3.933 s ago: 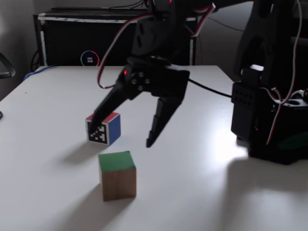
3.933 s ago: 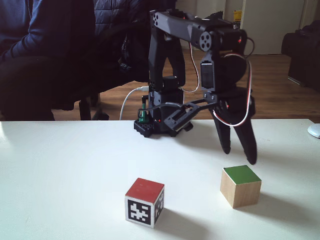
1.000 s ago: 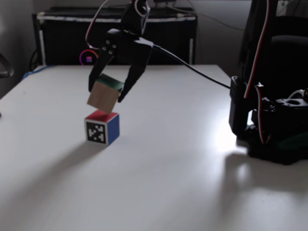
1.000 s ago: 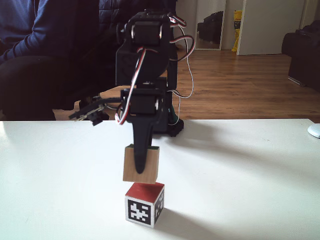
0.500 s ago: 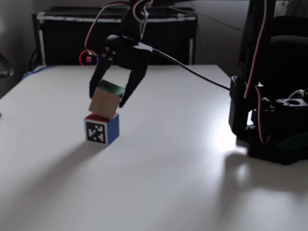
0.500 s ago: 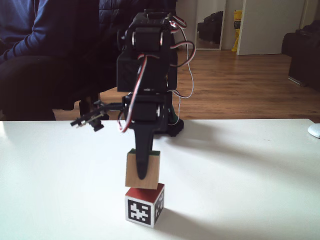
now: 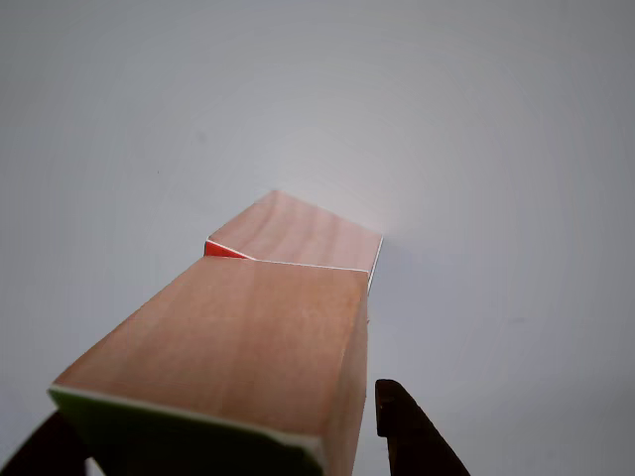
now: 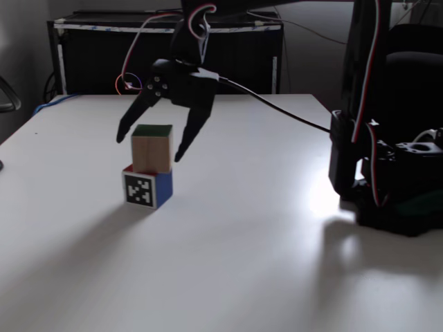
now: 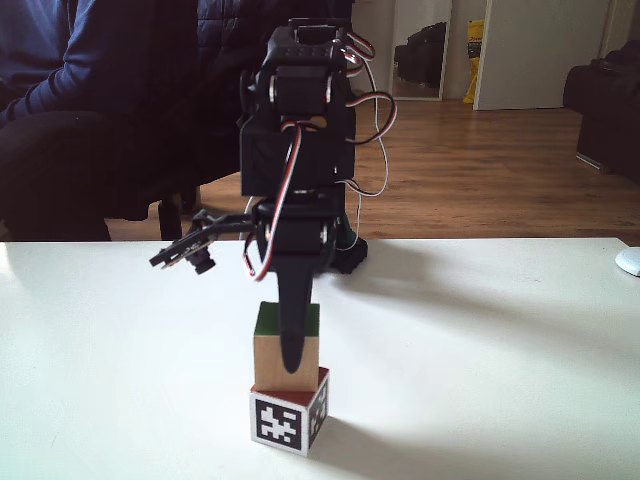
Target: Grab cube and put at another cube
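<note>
On the white table (image 8: 263, 242), the cube (image 8: 151, 148) with the green top stands upright on another cube (image 8: 147, 187), the one with a red top, a navy side and a black-and-white square marker on its front. In a fixed view the top block sits at an angle on the lower one, and the stack stands well apart from the arm's black base (image 8: 387, 173) at the right. The gripper (image 8: 150, 147) hangs over the stack with its jaws spread wide: one finger (image 8: 129, 124) points down to the left of the green-topped block, the other (image 8: 188, 135) to its right, and a gap shows between each finger and the wood, so the block is released.

In a fixed view from the front, the cube (image 9: 286, 347) rests on another cube (image 9: 289, 415) (slightly left of that block's centre), and a dark finger (image 9: 292, 340) hangs in front of its wooden face. The gripper (image 9: 290, 355) points straight down from the arm above it. A person's dark sleeve (image 9: 80, 90) fills the upper left behind the table, and a wooden floor lies beyond.

In the other view, the cube (image 7: 238, 347) looms close with a strip of green along its near edge, and beyond it shows another cube (image 7: 298, 233) with a sliver of red. A dark fingertip (image 7: 407, 431) rises at the bottom, just right of the near block.
</note>
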